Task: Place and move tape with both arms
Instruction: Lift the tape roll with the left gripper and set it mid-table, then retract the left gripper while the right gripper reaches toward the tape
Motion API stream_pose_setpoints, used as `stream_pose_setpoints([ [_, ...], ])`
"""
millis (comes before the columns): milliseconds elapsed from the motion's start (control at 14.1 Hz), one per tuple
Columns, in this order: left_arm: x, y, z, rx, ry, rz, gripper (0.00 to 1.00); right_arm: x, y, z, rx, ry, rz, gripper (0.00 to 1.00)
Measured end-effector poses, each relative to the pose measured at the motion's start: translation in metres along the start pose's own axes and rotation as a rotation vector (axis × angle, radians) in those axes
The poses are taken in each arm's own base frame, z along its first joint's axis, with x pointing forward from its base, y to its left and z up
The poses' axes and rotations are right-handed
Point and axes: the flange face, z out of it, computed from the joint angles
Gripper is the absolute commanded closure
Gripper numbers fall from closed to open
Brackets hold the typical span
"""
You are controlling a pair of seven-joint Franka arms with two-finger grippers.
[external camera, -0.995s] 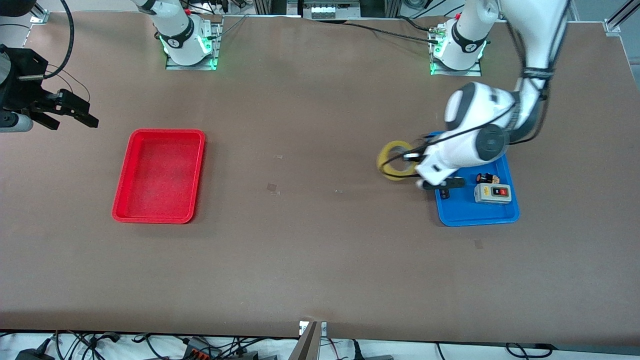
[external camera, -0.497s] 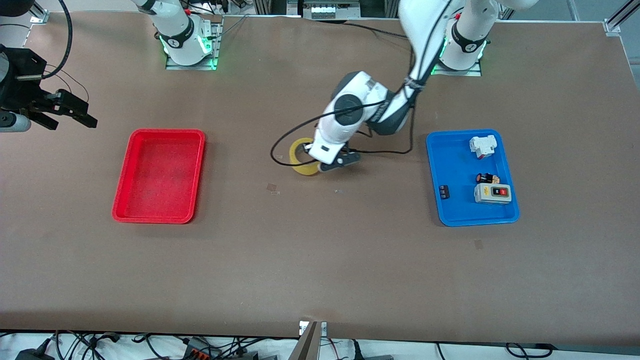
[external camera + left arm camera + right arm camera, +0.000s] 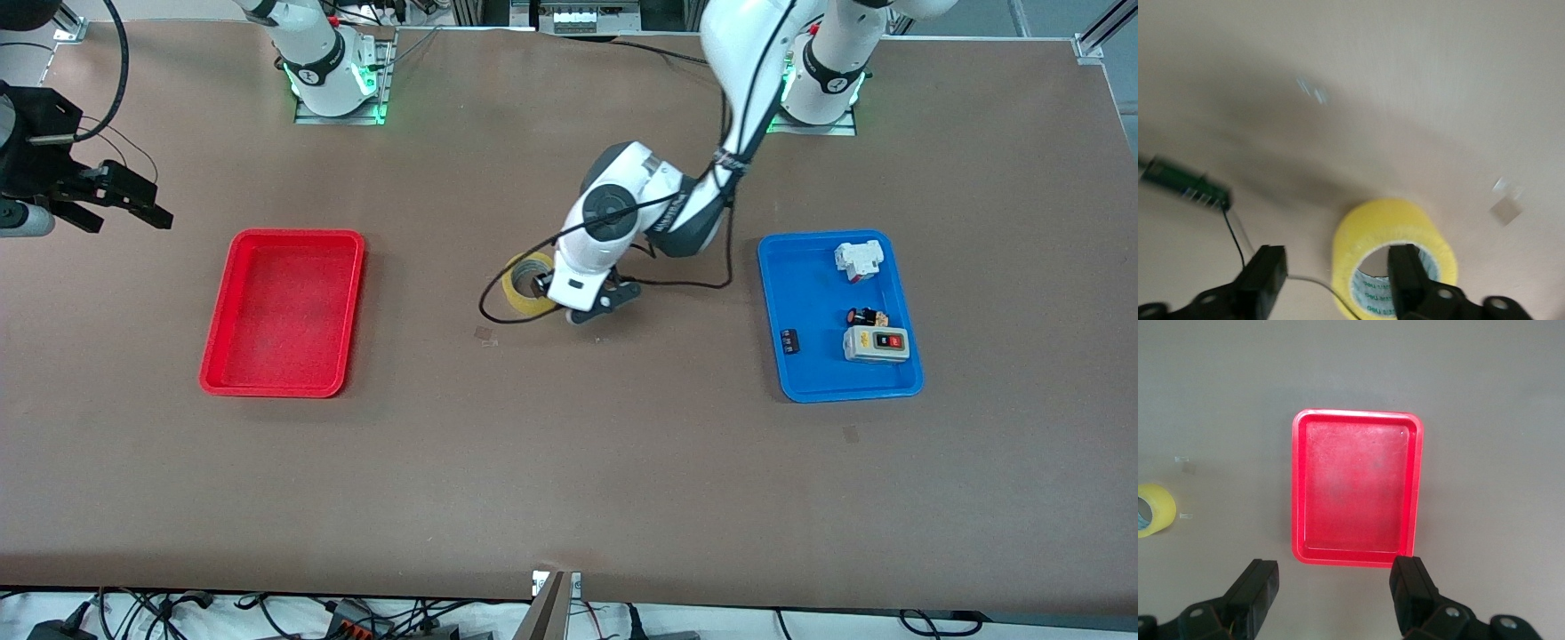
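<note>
1. My left gripper [image 3: 1335, 283] has its jaws spread wide. One of its fingers [image 3: 1405, 280] sits at the hole of the tape [image 3: 1395, 227], and the other is out in the air beside the roll. Only the roll's wall is between them, and nothing is squeezed.
2. My right gripper [image 3: 1338, 587] also has its jaws spread and holds nothing. It hangs over the bare table [image 3: 569, 462] at the left edge of the front view, at the right arm's end. It is close to the red tray [image 3: 1298, 487], and this arm waits.
3. The tape sits on the table a bit above the middle of the front view. It is between the red tray and the blue tray [image 3: 769, 293], with each tray well apart from it.
4. I think my step now is to let go of the tape and leave it here for my right arm.
5. To do it well, I should lift my left gripper straight up. Then the finger at the hole will not drag the wall.
6. The roll looks a bit tipped, so a bump could make it roll away.
7. A thin black cable [image 3: 498, 311] loops close to the tape. I should not let it catch the roll.
</note>
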Motion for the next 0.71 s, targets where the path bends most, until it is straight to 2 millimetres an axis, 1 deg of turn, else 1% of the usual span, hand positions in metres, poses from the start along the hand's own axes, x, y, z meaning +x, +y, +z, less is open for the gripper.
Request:
stream_pose_setpoints([
  [142,0.036,-0.025,-0.071,0.053,0.058,-0.011,0.0,0.006,-0.005,0.013,0.0,-0.025,-0.009,0.0],
  [213,0.055,-0.042,-0.103,0.07,0.072,-0.031,0.0,0.011,-0.008,0.026,0.002,-0.048,-0.015,0.0],
  [284,0.072,-0.059,-0.128,0.079,0.074,-0.037,0.0,0.017,-0.012,0.041,0.005,-0.074,-0.021,0.0],
  [355,0.09,-0.078,-0.146,0.094,0.062,-0.019,0.0,0.025,-0.018,0.058,0.011,-0.103,-0.032,0.0],
  [426,0.109,-0.099,-0.161,0.116,0.039,0.012,0.0,0.032,-0.034,0.078,0.019,-0.129,-0.055,0.0],
  [497,0.126,-0.121,-0.174,0.137,0.012,0.048,0.0,0.041,-0.059,0.098,0.026,-0.141,-0.094,0.0],
  [568,0.142,-0.144,-0.187,0.154,-0.018,0.083,0.0,0.05,-0.094,0.119,0.025,-0.139,-0.137,0.0],
  [639,0.156,-0.167,-0.202,0.161,-0.043,0.116,0.0,0.056,-0.138,0.142,0.018,-0.127,-0.171,0.0],
  [710,0.168,-0.192,-0.218,0.161,-0.064,0.154,0.0,0.057,-0.186,0.164,0.012,-0.111,-0.189,0.0],
])
